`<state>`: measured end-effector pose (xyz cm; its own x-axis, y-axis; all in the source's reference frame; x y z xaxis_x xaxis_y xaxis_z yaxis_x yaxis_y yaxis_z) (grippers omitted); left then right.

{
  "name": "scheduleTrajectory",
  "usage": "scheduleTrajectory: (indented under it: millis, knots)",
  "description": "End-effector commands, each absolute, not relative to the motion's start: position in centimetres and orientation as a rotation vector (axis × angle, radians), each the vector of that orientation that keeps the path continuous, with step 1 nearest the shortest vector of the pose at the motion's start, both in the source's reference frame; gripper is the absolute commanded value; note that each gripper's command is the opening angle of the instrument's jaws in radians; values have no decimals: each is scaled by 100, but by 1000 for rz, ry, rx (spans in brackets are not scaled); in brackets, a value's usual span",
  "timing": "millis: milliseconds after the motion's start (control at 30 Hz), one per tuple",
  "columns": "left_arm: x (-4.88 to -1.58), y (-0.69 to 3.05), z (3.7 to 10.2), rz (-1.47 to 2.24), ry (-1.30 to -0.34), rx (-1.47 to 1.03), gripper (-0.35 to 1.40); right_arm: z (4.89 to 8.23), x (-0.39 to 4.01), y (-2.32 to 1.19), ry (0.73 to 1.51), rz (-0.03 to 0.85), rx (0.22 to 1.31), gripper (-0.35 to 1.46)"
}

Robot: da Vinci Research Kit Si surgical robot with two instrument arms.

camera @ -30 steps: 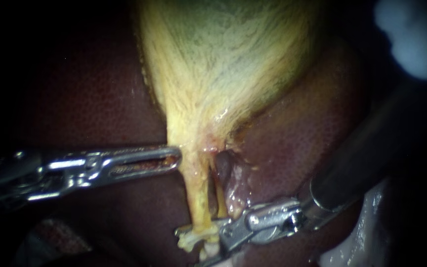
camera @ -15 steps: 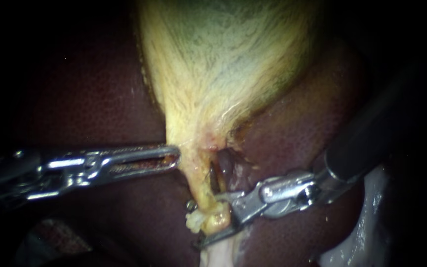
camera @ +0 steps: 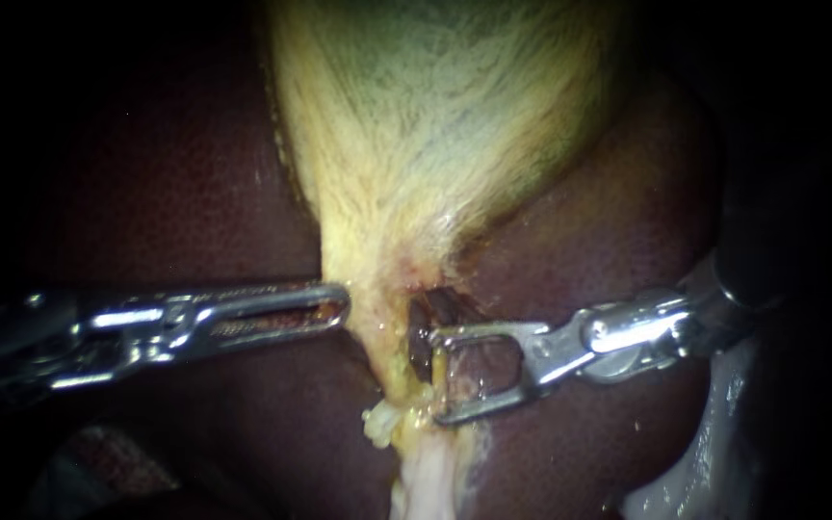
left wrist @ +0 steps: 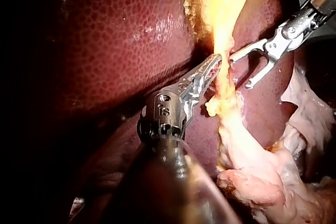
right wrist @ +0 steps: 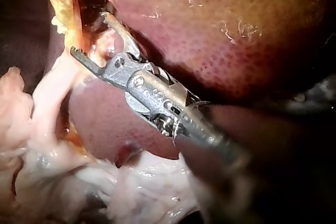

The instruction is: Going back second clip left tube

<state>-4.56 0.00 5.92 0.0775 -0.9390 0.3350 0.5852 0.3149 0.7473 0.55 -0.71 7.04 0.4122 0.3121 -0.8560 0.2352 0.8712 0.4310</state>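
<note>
The yellowish gallbladder (camera: 435, 116) narrows downward into its neck and a pale left tube (camera: 389, 361), with a thinner, darker strand (camera: 423, 345) beside it. My left instrument (camera: 341, 304) lies level from the left, its jaws shut on the edge of the gallbladder's neck; the left wrist view shows this left instrument (left wrist: 215, 62) the same way. My right instrument (camera: 433, 377) comes in from the right with its jaws wide open, their tips just to the right of the tubes and apart from the left tube. In the right wrist view those open jaws (right wrist: 94, 38) stand beside the yellow tube (right wrist: 65, 9). I see no clip for certain.
Dark red liver (camera: 146, 193) surrounds the gallbladder on both sides. Pale fatty tissue (camera: 715, 462) lies at the lower right and below the tubes, seen as pale tissue (left wrist: 262, 182) in the left wrist view. My right instrument (left wrist: 240, 72) also shows there, beyond the yellow strand.
My right instrument has drawn back up and to the right from the tube's lower end, and its jaws have opened wide. The left instrument has stayed put.
</note>
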Motion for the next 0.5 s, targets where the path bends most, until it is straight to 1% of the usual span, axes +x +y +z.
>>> scheduleTrajectory:
  millis: [33,200,500]
  knots:
    - [-456,0,592,-1210,-907,484,-35,699,50,-68,1163,45,541,60]
    - [-457,1,594,-1210,-907,483,-35,676,31,-49,1171,19,504,60]
    - [-463,6,607,-1211,-908,480,-35,660,21,-46,1180,-27,469,60]
